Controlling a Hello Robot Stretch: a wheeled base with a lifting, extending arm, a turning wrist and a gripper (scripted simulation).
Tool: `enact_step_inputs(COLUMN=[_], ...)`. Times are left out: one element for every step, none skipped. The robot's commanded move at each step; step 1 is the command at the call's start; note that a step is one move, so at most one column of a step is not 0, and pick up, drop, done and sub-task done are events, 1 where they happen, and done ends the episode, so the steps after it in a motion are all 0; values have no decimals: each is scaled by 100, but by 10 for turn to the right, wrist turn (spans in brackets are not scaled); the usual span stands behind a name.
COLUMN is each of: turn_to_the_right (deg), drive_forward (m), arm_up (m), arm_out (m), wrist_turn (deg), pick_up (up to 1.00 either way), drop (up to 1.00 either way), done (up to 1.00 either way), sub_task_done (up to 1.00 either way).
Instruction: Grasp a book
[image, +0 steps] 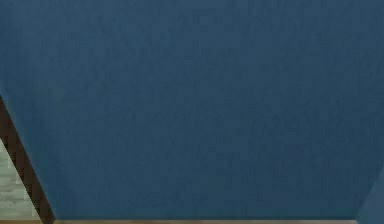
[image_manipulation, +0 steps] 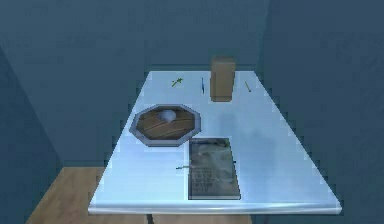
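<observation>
White table (image_manipulation: 285, 150) bears a grey book (image_manipulation: 212, 168) beside a brown dish (image_manipulation: 168, 125); gripper state cannot be told.

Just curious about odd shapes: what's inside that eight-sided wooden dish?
A small pale rounded thing lies near the middle of the dish, too small to name. The rest inside is bare dark wood. The table under it is bare.

Room of a home: dark blue painted walls (image_manipulation: 90, 50) meet in a corner, light wood-plank floor (image_manipulation: 65, 195) at near left, pale rectangular table (image_manipulation: 275, 150) bearing household items: octagonal brown wooden tray (image_manipulation: 150, 128), flat grey-covered book (image_manipulation: 212, 170), upright tan box (image_manipulation: 222, 78) at far end.
</observation>
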Motion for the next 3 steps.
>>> enact_step_inputs(turn_to_the_right=[0,0,0], drive_forward=[0,0,0], arm_up=[38,0,0], arm_out=[0,4,0], wrist_turn=[0,0,450], pick_up=[0,0,0], drop=[0,0,0], done=[0,0,0], sub_task_done=[0,0,0])
